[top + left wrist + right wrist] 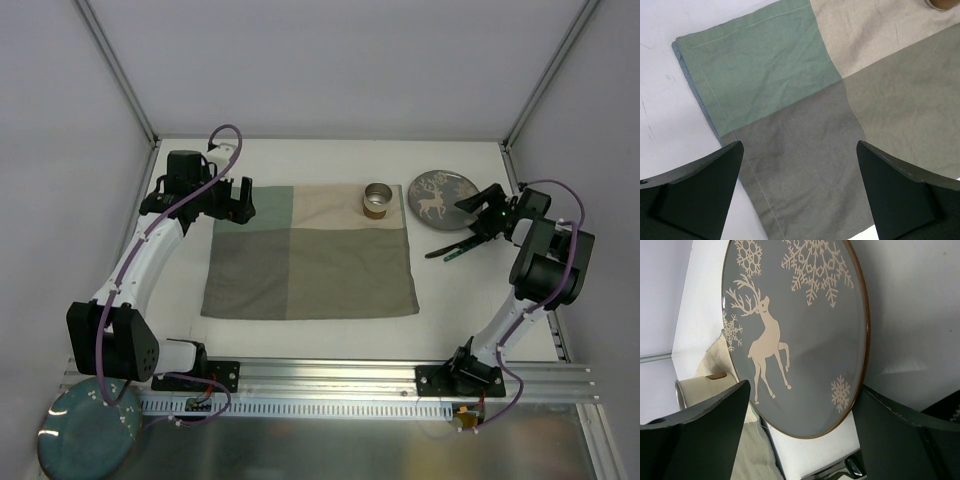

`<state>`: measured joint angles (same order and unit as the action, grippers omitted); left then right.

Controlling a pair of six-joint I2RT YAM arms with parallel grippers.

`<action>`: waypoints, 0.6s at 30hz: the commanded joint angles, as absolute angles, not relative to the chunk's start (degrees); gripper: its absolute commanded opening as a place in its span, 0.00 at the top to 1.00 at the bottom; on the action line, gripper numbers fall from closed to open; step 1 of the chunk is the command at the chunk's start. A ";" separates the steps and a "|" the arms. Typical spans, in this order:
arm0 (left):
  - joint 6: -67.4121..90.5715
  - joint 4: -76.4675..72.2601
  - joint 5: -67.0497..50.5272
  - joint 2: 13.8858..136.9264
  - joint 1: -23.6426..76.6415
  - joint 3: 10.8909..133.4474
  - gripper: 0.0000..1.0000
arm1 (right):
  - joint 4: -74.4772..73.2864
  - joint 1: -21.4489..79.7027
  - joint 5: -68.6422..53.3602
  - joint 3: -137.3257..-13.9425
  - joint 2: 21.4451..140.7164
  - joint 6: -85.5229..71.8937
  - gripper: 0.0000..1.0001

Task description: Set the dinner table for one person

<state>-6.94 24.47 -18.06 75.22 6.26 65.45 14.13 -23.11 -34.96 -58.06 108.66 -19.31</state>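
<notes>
The desk [330, 155] carries a patchwork mat [310, 265] at its centre, marking the place setting. A cup [377, 199] stands at the mat's far edge. The deer plate [440, 197] lies off the mat, far right, not yet placed.

Right claw [802, 387]: wide, jaws flanking the plate's rim; contact cannot be confirmed.

Left claw [800, 145]: wide, empty, above the mat's far-left corner.

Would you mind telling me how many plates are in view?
2. A grey reindeer plate lies on the table at far right, beside the cloth mat; a teal plate sits at the near-left corner, off the white top. None appears hidden.
</notes>
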 commanded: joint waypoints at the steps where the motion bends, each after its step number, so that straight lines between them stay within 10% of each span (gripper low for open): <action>1: -7.47 22.68 -20.13 75.76 5.80 66.45 0.01 | 13.36 -21.71 -33.93 -59.68 111.00 -20.21 0.17; 5: -7.30 22.33 -20.39 76.20 5.63 66.27 0.01 | 14.15 -21.36 -34.71 -60.56 112.58 -21.00 0.32; 9: -7.38 22.32 -20.65 76.38 5.54 66.18 0.01 | 14.59 -21.36 -34.72 -60.56 112.85 -21.80 0.69; 18: -7.12 21.80 -21.27 76.29 5.36 65.30 0.01 | 14.50 -21.44 -35.24 -61.26 113.29 -21.53 0.77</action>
